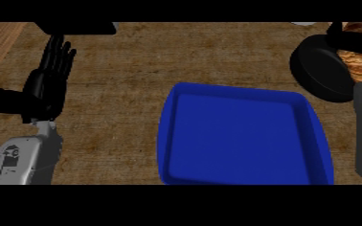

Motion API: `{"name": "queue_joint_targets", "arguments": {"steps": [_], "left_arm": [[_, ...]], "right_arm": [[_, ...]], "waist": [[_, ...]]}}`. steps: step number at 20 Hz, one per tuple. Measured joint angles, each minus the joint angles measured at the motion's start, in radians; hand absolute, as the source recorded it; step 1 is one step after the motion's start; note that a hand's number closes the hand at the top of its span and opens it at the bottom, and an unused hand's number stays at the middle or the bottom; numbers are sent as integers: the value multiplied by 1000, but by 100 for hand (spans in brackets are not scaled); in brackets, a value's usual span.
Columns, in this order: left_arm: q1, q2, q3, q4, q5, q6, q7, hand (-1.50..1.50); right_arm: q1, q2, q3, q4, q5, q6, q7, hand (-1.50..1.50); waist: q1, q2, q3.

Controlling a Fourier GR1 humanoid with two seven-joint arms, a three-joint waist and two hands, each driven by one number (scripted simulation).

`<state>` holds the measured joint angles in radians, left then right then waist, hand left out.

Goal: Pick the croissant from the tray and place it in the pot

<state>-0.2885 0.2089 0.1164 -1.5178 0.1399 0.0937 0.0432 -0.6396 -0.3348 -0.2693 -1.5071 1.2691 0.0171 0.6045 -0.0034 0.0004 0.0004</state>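
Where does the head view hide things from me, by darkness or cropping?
Head view: the black pot merges with dark shapes at the right edge and is cropped there; only a brown sliver of the croissant shows; the blue tray is evenly lit, without glare.

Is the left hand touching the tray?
Apart. The head view shows bare counter between the open left hand, resting at the left edge, and the blue tray.

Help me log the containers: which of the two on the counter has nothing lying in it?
The blue tray in the lower middle: its floor shows bare. The black pot at the right edge has the brown croissant showing by its rim.
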Motion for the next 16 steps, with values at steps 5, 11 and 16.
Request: {"name": "queue_joint_targets", "arguments": {"steps": [5,11,16], "left_arm": [[22,-1,1,-19,3,-13,-1,0],[2,-16,-11,-14,-18,-1,0,0],[3,-25,-15,-26,-18,-2,13,0]], "right_arm": [[38,-91,-99,117,-108,-72,-152,150],[13,-162,-151,364,-160,-201,-296,150],[-19,-211,-172,569,-179,-261,-370,150]], "waist": [[5,0,0],[11,3,0],[17,4,0]]}}
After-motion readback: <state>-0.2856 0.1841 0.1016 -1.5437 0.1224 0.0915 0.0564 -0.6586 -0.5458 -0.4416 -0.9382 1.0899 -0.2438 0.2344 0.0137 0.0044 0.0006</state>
